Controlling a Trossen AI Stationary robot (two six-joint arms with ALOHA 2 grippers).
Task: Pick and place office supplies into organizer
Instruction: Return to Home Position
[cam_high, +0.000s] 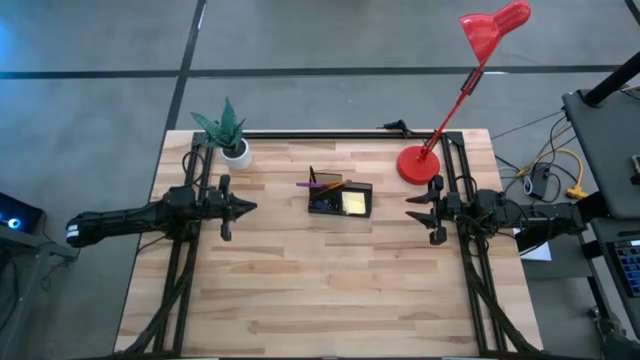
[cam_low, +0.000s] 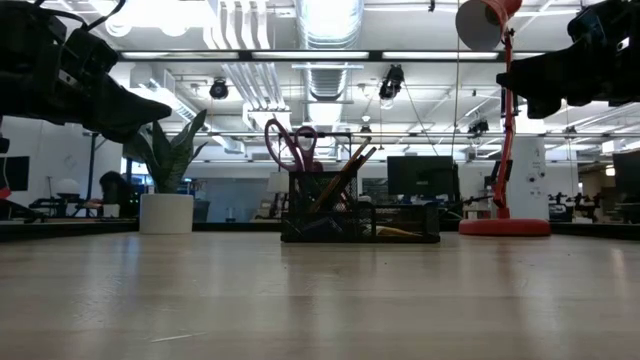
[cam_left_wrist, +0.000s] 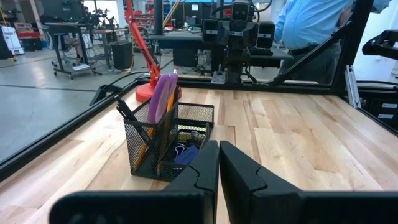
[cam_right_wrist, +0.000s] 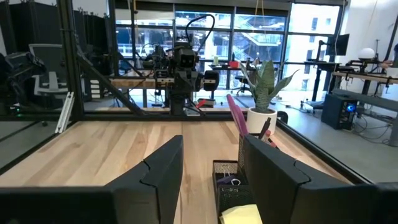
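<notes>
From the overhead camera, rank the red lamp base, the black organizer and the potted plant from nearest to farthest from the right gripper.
Measured from the right gripper in the high view:
1. The red lamp base, just beyond the gripper toward the table's far edge.
2. The black organizer, mid-table, on the side toward the left arm.
3. The potted plant, near the far corner on the left arm's side.

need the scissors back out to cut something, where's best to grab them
Probably take the scissors by the purple handle loops, coming straight down from above: they stand clear above the organizer, while the rest sits down inside its mesh walls.
</notes>
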